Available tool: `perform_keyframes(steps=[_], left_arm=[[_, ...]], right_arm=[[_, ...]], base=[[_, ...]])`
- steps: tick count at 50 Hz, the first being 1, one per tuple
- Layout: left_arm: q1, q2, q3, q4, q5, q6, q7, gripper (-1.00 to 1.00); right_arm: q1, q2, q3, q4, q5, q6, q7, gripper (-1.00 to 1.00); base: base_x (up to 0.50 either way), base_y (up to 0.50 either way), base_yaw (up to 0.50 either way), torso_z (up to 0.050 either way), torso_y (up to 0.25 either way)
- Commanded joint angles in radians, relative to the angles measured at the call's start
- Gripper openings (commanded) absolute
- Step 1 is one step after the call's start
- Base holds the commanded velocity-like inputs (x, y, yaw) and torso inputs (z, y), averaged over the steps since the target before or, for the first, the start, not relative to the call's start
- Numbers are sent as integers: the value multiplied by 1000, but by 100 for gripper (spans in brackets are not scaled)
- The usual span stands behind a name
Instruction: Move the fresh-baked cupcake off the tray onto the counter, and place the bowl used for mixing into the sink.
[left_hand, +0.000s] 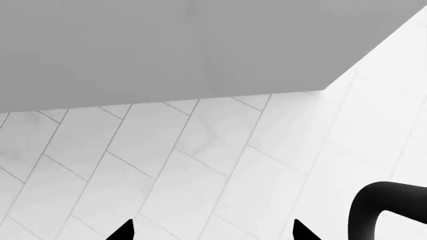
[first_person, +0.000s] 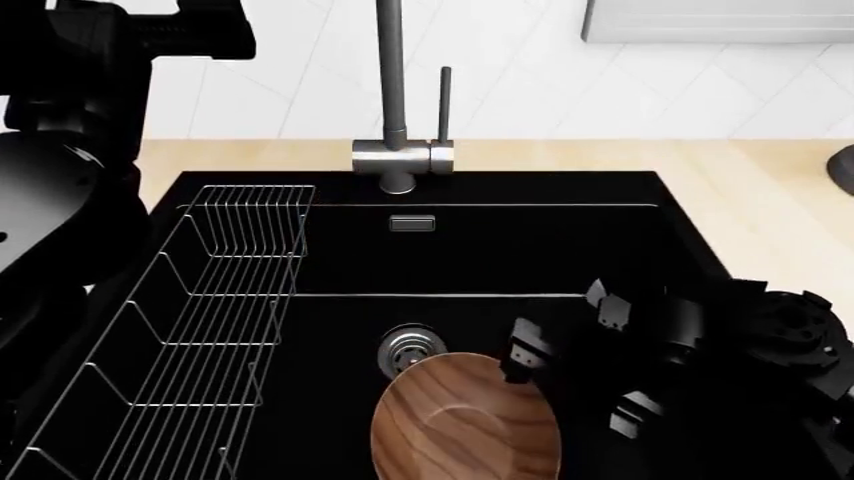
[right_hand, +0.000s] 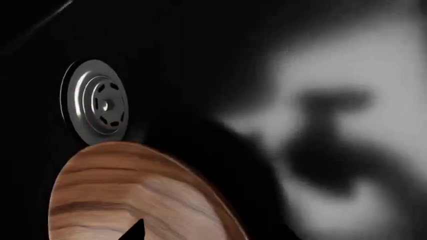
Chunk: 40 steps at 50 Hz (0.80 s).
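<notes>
The round dark-brown wooden bowl (first_person: 465, 425) rests at five o'clock of the steel drain (first_person: 411, 347) inside the deep matte-black sink (first_person: 534, 250), so the right gripper (first_person: 567, 330), beside its rim and not holding it, need not lower it further.

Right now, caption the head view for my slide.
Wooden bowl in the black sink beside the drain, right claw alongside.

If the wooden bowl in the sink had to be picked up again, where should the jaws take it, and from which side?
Probably by the rim. The bowl is wide and shallow, too broad to span, so one jaw goes inside and one outside the thin wall. Come from the right, where the right gripper hangs beside its upper right edge; the wire rack crowds the left.
</notes>
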Motion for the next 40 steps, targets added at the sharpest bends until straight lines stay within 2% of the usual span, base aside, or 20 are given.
perform_keyframes(steps=[1,7,11,20,23,29,30,33,36,37,38,39,40], left_arm=[[-12,-2,-3,8,-6,-7,-4,100],[-43,-1,-3,13,-11,-22,-1,100],[-65,-19,-15,45,-30,-51,-16,100],[-198,-101,-70,139,-104,-172,-62,100],[-188,-144,-92,194,-163,-227,-93,100],[-174,-292,-187,326,-418,-390,-211,100],[-198,-348,-218,356,-532,-433,-244,100],[-238,-463,-275,375,-709,-478,-303,100],[-286,-613,-318,409,-936,-512,-254,100],[-283,-666,-342,407,-950,-524,-238,100],[-309,-757,-399,402,-1029,-543,-150,100],[-323,-818,-432,410,-1065,-571,-99,100],[-229,-819,-582,371,-1156,-689,-118,100]], right_arm=[[59,59,26,-90,-5,-36,74,100],[117,133,84,-227,-14,-91,107,100],[173,183,190,-324,-67,-202,50,100],[304,251,333,-468,-76,-315,79,100],[278,288,338,-534,-69,-342,89,100],[204,407,371,-736,-39,-446,76,100],[189,463,399,-820,-22,-497,57,100],[139,572,426,-952,19,-589,5,100],[70,728,426,-1044,89,-673,-163,100],[52,773,417,-1061,110,-678,-229,100],[49,840,415,-1100,143,-741,-322,100],[63,840,430,-1124,193,-796,-366,100],[96,840,463,-1172,207,-884,-352,100]], base=[[0,0,0,15,0],[0,0,0,0,0],[0,0,0,0,0],[0,0,0,0,1],[0,0,0,0,0],[0,0,0,0,0],[0,0,0,0,0],[0,0,0,0,0],[0,0,0,0,0],[0,0,0,0,0],[0,0,0,0,0],[0,0,0,0,0],[0,0,0,0,0]])
